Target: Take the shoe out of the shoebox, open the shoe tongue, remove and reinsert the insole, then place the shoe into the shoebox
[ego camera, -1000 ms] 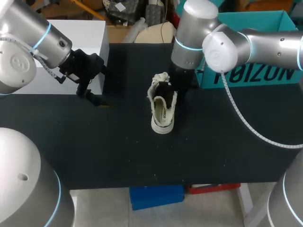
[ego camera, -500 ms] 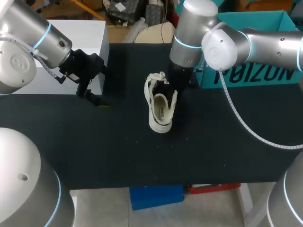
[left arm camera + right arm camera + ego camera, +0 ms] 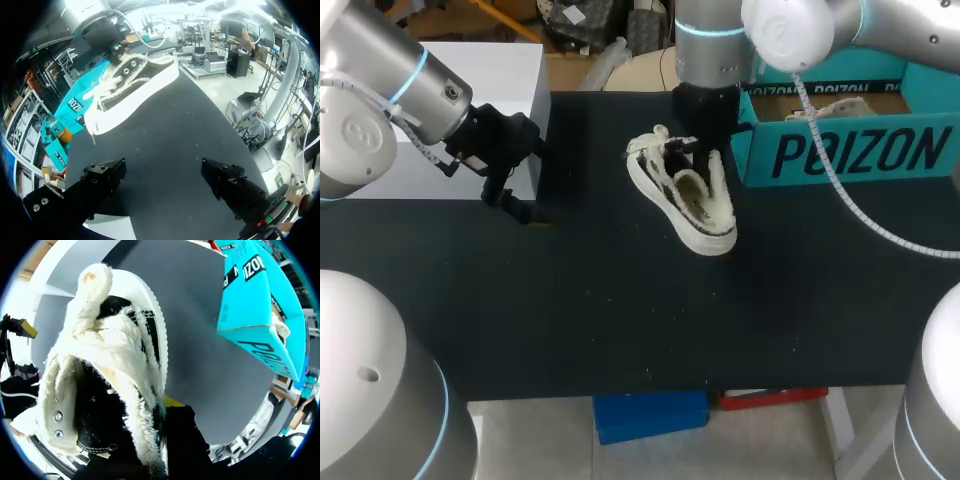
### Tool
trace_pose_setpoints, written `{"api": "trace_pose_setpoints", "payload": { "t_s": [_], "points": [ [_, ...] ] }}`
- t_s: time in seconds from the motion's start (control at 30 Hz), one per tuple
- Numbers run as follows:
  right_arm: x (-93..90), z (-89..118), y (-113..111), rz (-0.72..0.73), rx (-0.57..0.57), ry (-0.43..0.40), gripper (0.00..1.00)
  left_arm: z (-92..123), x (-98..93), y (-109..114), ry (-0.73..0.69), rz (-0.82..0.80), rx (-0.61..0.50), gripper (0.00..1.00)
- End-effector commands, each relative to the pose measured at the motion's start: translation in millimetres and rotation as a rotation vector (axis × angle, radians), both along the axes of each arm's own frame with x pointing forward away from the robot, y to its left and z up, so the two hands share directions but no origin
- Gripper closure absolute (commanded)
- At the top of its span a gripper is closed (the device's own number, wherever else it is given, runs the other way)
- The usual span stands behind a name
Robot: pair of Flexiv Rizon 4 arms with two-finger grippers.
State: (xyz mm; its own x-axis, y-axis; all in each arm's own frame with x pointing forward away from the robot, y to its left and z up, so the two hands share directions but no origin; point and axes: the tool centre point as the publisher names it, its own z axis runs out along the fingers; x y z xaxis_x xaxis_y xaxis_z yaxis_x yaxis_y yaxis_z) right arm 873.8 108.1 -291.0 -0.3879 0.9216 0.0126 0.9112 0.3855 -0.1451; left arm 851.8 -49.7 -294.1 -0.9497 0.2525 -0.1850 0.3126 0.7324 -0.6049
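Shoe: The fleece-lined white shoe (image 3: pixel 688 200) hangs tilted just beside the teal shoebox (image 3: pixel 850 150). It appears to be lifted off the black table (image 3: pixel 620 330).
Grip: The right arm's jaws pinch the shoe's side wall near the eyelets. One finger (image 3: pixel 173 402) lies outside, and the other is hidden in the lining.
Reason: Holding the shoe by its laced throat likely leaves the heel end free to swing toward the box mouth.
Right arm: The right arm (image 3: pixel 715 60) enters from the far right, its wrist pointing straight down over the shoe.
Left arm: The left arm (image 3: pixel 430 95) waits well apart beside a white box (image 3: pixel 510 70). Its wrist slants toward the table, and its jaws are spread with nothing between them.
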Motion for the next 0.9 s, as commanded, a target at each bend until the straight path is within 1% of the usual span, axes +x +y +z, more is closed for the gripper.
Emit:
{"api": "trace_pose_setpoints", "payload": {
  "t_s": [0.03, 0.07, 0.17, 0.9],
  "points": [
    [15.1, 102, -29, 0.623, -0.038, -0.008, 1.00, -1, -0.7, 0, -0.003, 0.001, 0.000, 0.00],
    [21.0, 110, -34, 0.691, -0.040, -0.014, 1.00, -1, -0.7, 0, -0.003, 0.001, 0.000, 0.00],
    [38.2, 128, -52, 0.922, -0.043, 0.013, 1.00, -1, -0.7, 0, -0.003, 0.001, 0.000, 0.00],
    [38.2, 128, -52, 0.922, -0.043, 0.013, 1.00, -1, -0.7, 0, -0.003, 0.001, 0.000, 0.00]
  ]
}}
